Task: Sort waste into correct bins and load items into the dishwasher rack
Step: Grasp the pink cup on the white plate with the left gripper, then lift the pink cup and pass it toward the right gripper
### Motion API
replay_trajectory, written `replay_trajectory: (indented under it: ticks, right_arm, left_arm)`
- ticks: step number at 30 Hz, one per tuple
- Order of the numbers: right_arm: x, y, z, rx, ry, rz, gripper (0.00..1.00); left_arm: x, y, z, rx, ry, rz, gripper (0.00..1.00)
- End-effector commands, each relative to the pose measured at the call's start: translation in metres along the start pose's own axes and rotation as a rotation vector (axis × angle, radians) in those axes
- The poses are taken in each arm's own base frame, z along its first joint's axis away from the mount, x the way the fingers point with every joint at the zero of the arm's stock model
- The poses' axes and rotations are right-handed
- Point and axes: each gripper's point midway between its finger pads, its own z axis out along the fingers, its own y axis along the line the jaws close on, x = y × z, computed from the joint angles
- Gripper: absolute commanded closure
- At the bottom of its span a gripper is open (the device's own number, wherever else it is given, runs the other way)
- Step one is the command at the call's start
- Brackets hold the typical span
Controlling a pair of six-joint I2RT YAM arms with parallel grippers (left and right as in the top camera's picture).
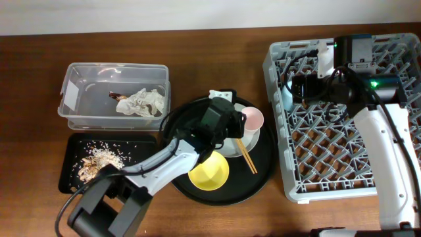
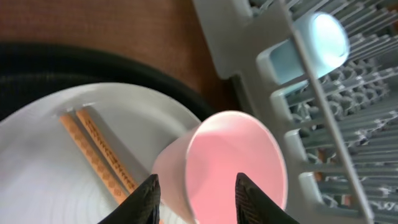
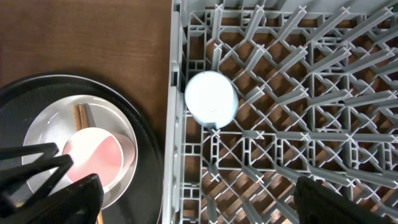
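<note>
The pink cup (image 1: pixel 252 118) stands upright on the pale plate (image 1: pixel 255 139) beside the wooden chopsticks (image 1: pixel 247 158). My left gripper (image 1: pixel 235 126) is open, its fingers (image 2: pixel 198 190) on either side of the cup's near wall (image 2: pixel 230 155). The blue cup (image 1: pixel 287 97) stands upside down in the grey dishwasher rack (image 1: pixel 342 151) at its left edge. My right gripper (image 3: pixel 199 199) is wide open and empty above that edge, near the blue cup (image 3: pixel 211 98). The yellow bowl (image 1: pixel 209 172) sits on the round tray.
The round black tray (image 1: pixel 263 172) holds the plate and bowl. The clear box (image 1: pixel 71 89) holds the white napkin (image 1: pixel 143 102) and brown wrapper (image 1: pixel 119 97). The flat black tray (image 1: pixel 68 168) holds food scraps (image 1: pixel 100 158).
</note>
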Motion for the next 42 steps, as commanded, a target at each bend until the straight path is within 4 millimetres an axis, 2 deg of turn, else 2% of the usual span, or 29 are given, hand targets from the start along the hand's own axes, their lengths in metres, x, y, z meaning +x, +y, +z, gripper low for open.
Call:
replay_trajectory:
  ticks: [1,6,7,8,12,16,18,21,22,24,26,29,31,32,33,35,38,39,42]
  right_arm:
    - [-0.002,0.001,0.000,-0.008,-0.004,0.008,0.01]
    - [-0.002,0.001,0.000,-0.008,-0.004,0.008,0.01]
    - [-0.002,0.001,0.000,-0.008,-0.004,0.008,0.01]
    - [-0.002,0.001,0.000,-0.008,-0.004,0.008,0.01]
    - [-0.002,0.001,0.000,-0.008,-0.004,0.008,0.01]
    - [-0.002,0.001,0.000,-0.008,-0.004,0.008,0.01]
    - [-0.002,0.001,0.000,-0.008,-0.004,0.008,0.01]
    - [-0.002,0.001,0.000,-0.008,-0.004,0.008,0.01]
    - [-0.002,0.001,0.000,-0.008,-0.004,0.008,0.01]
    - [-0.002,0.001,0.000,-0.008,-0.004,0.008,0.01]
    - [-0.002,0.001,0.000,-0.008,-0.004,0.008,0.01]
    - [-0.002,0.001,0.000,-0.008,-0.004,0.008,0.01]
    - [-0.002,0.001,0.000,-0.008,-0.004,0.008,0.02]
    - [-0.002,0.001,0.000,-0.008,-0.004,0.008,0.01]
    - [-0.002,0.001,0.000,-0.008,-0.004,0.008,0.01]
    - [-0.002,0.001,0.000,-0.008,-0.004,0.008,0.01]
    - [-0.001,0.007,-0.001,-0.042,-0.002,0.018,0.01]
    - [0.009,0.014,-0.001,-0.082,0.041,0.023,0.01]
    - [0.021,0.024,-0.007,-0.140,0.090,0.025,0.01]
  left_arm:
    - [0.011,0.002,0.009,-0.002,0.033,-0.001,0.62]
    - [0.028,0.002,0.014,-0.013,0.078,0.011,0.63]
    - [0.029,0.002,0.014,-0.015,0.083,0.012,0.66]
    - [0.030,0.002,0.014,-0.016,0.087,0.012,0.73]
    - [0.032,0.003,0.014,-0.022,0.093,0.011,0.86]
    - [0.021,-0.001,0.012,-0.001,0.058,0.010,0.94]
    - [0.008,-0.006,0.004,0.016,0.023,0.006,0.95]
    - [-0.024,-0.018,-0.025,0.071,-0.045,-0.006,0.96]
    - [-0.036,-0.028,-0.041,0.125,-0.063,-0.010,0.96]
    - [-0.051,-0.045,-0.071,0.223,-0.074,-0.010,0.96]
    - [-0.060,-0.050,-0.097,0.268,-0.080,-0.014,0.96]
    - [-0.068,-0.053,-0.134,0.363,-0.053,-0.027,0.93]
    - [-0.067,-0.065,-0.159,0.518,0.008,-0.018,0.92]
    - [-0.065,-0.072,-0.183,0.656,0.064,-0.004,0.97]
    - [-0.064,-0.072,-0.197,0.729,0.097,0.000,1.00]
    - [-0.063,-0.067,-0.223,0.858,0.156,0.001,1.00]
    - [-0.069,-0.052,-0.244,0.937,0.170,0.001,1.00]
    - [-0.069,-0.048,-0.248,0.949,0.176,-0.009,1.00]
    - [-0.067,-0.040,-0.251,0.961,0.155,0.036,1.00]
